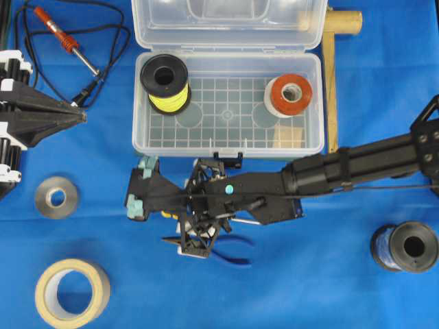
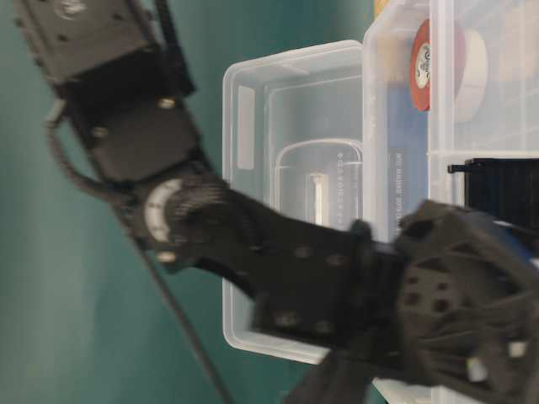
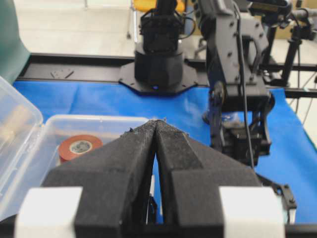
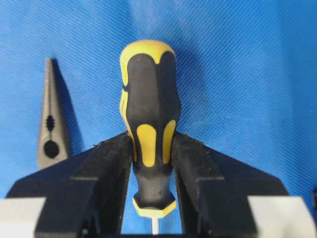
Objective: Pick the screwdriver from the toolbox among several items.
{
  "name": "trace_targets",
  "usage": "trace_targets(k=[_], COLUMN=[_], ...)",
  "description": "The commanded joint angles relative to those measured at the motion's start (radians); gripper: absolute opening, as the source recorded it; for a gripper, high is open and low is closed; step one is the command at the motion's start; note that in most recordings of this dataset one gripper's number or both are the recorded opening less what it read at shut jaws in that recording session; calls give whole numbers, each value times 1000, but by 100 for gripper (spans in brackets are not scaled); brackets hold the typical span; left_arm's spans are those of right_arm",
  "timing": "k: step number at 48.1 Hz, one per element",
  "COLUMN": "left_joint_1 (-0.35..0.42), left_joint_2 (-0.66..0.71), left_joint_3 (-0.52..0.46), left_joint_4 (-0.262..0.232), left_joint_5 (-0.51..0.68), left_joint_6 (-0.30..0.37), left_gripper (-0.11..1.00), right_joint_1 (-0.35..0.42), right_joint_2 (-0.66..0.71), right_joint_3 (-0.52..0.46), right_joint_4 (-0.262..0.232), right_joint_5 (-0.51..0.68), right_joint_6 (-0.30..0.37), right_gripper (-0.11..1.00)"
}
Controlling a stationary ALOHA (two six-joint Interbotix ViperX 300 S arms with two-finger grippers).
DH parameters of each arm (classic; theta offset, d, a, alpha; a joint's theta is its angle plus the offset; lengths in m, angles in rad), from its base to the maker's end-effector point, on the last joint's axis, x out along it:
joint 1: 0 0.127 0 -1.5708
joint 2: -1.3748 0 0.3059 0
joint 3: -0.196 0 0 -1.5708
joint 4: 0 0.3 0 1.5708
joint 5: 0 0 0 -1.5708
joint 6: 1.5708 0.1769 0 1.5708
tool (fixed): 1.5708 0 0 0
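My right gripper (image 4: 151, 144) is shut on the screwdriver (image 4: 148, 114), with both pads against the lower part of its yellow-and-black handle. The thin silver shaft runs back between the fingers. In the overhead view the right gripper (image 1: 171, 212) holds the screwdriver (image 1: 167, 215) over the blue cloth, just in front of the toolbox (image 1: 226, 147). The clear box stands open and holds the yellow wire spool (image 1: 164, 83), the tape roll (image 1: 289, 94) and the wooden block (image 1: 288, 137). My left gripper (image 1: 77, 116) is shut and empty at the far left (image 3: 157, 124).
Blue-handled pliers (image 1: 226, 250) lie just in front of the right gripper, with their tip in the right wrist view (image 4: 49, 124). A red soldering iron (image 1: 65, 41) with black cord lies back left. Two tape rolls (image 1: 56, 197) (image 1: 72, 291) lie front left, a dark spool (image 1: 405, 247) front right.
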Motion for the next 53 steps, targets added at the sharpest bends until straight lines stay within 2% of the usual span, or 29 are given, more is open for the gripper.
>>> trace_targets(k=[1,11,18,21,26,29,37,43,53], left_joint_1=[6,21,21,21,21,20,21,21,21], left_joint_2=[2,-9,-9,-9,-9,-9,-9,-11,-8], left_joint_3=[-12,-12,-11,-11,-9,-8,-6,-5,0], left_joint_4=[-2,0,0,0,0,0,0,-2,0], left_joint_5=[-11,-6,-5,-5,-3,-3,-3,-3,-5], left_joint_6=[2,0,-5,-6,-9,-9,-9,-11,-11], left_gripper=[0,0,0,0,0,0,0,0,0], right_joint_1=[5,5,5,5,5,5,5,5,5], right_joint_2=[-14,-28,-106,-158,-265,-327,-509,-658,-983], right_joint_3=[-8,-6,-5,5,34,57,190,342,684], right_joint_4=[9,9,-17,-35,-87,-120,-224,-291,-385], right_joint_5=[-18,29,91,109,135,147,160,118,-121], right_joint_6=[-2,3,5,6,18,23,46,78,172], right_gripper=[26,29,71,80,73,74,74,75,74])
